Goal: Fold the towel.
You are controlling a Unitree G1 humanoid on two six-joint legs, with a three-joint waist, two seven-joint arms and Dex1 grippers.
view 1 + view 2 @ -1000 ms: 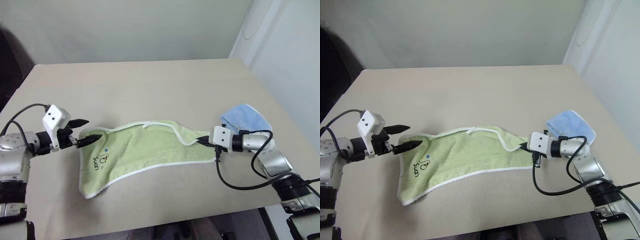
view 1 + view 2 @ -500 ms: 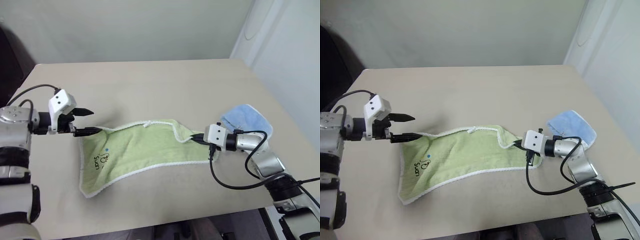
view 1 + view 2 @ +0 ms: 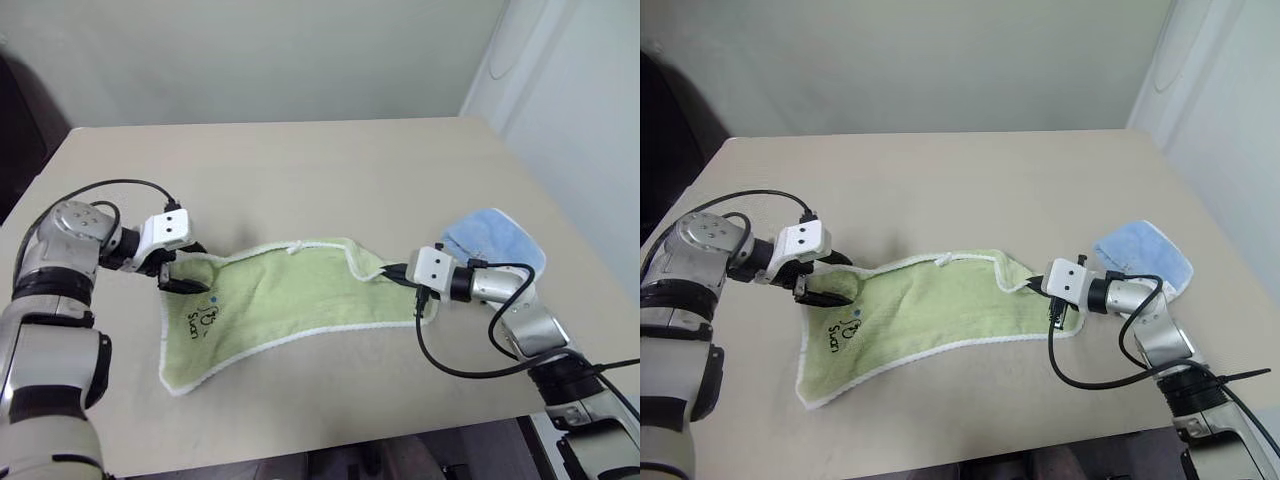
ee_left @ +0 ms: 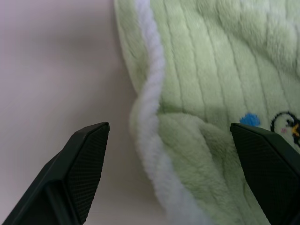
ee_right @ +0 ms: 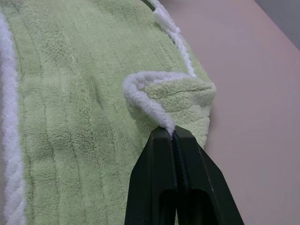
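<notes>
Left tool (image 3: 187, 268) has swung in and tipped down since a second ago: it was level and just off the towel's left edge, now it points down over the far-left corner of the towel (image 3: 290, 295), fingers spread wide with the white edging between them in the left wrist view, nothing pinched yet. Right tool (image 3: 397, 273) barely moved; it is clamped shut on the towel's far-right corner, a small fold of edging caught at the tips (image 5: 165, 136) in the right wrist view. Towel lies rumpled and slanted across the middle of the surface (image 3: 300, 170), printed mark (image 3: 201, 318) near the left end, loop (image 3: 294, 249) on the far edge; blue cloth (image 3: 495, 238) sits just right of it, behind the right arm, leave it alone. Step in hand, as I read it: get the left corner. To do it well, bring the spread fingers down so one goes on the bare surface outside the edging and one on the terry, then close on the edging itself, not the soft pile, which looks likely to slip. Take one layer only; the corner is curled there, so check for a doubled fold. Keep the right grip as is, and lift both corners together so the cloth hangs square before folding toward the near edge.
</notes>
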